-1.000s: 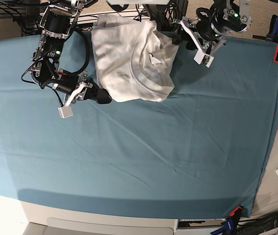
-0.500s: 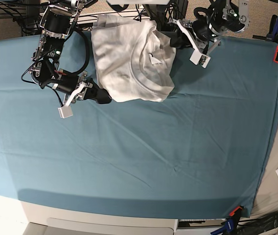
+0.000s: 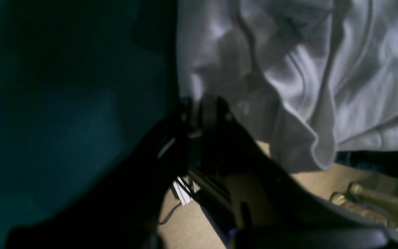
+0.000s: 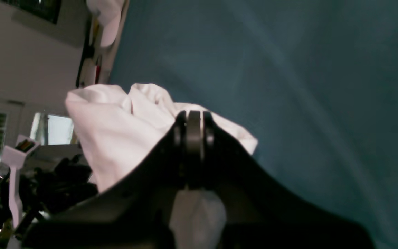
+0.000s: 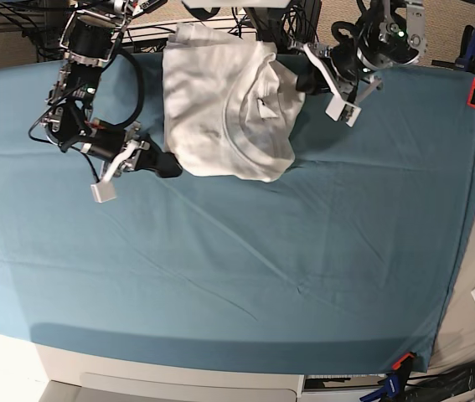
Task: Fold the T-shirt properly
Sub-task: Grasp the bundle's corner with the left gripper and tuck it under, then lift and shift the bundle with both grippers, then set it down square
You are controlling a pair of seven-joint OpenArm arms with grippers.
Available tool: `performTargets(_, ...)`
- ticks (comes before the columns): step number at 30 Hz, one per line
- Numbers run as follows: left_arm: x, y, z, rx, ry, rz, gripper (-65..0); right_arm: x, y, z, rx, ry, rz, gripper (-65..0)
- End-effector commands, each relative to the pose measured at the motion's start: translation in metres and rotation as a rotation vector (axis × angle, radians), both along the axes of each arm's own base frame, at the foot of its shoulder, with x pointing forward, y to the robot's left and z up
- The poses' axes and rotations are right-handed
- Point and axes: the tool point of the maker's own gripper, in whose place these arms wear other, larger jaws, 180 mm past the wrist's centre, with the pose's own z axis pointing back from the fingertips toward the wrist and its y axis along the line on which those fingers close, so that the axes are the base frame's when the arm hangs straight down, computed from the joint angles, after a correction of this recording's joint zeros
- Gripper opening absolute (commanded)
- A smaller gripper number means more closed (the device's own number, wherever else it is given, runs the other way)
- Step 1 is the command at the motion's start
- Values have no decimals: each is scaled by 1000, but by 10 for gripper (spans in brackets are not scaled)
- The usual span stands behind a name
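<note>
- The left gripper point(image 5: 302, 81) has just snapped together: a second ago its jaws stood wide and clear of the cloth, and now they are pinched on the far-side edge of the T-shirt point(image 5: 229, 109).
- From the left wrist view, the closed tips point(image 3: 202, 107) sit right at the shirt's border, with rumpled white folds and a hemmed flap spilling away beyond and to one side of them.
- The right gripper point(image 5: 168, 166) stays clamped on the shirt's opposite lower corner; in its own camera the pads point(image 4: 189, 126) are pressed flat together with white fabric bunched just behind and below them.
- The shirt has shifted a little since the earlier look, its near corner drawn forward slightly as the right arm eased outward.
- It lies crumpled at the back of the teal sheet point(image 5: 245, 276), strung between the two grippers, nowhere near flat.
- To my eye, this means both arms now have a hold, so the cloth can be lifted and spread.
- Folding proper has not begun; the garment first needs opening out.
- The risk I'd watch for is a thin pinch on the left side slipping free once tension comes on.
</note>
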Motion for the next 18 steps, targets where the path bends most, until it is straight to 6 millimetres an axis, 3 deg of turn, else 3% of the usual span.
performTargets(1, 8, -1, 9, -14, -41, 8, -650, 10, -4, 17, 3, -62, -9, -650)
performTargets(6, 26, 1, 16, -1, -92, 10, -650, 1, -5, 20, -26, -80, 1, -650)
performTargets(18, 78, 3, 47, 6, -258, 27, -650, -61, 1, 19, -125, -67, 56, -650)
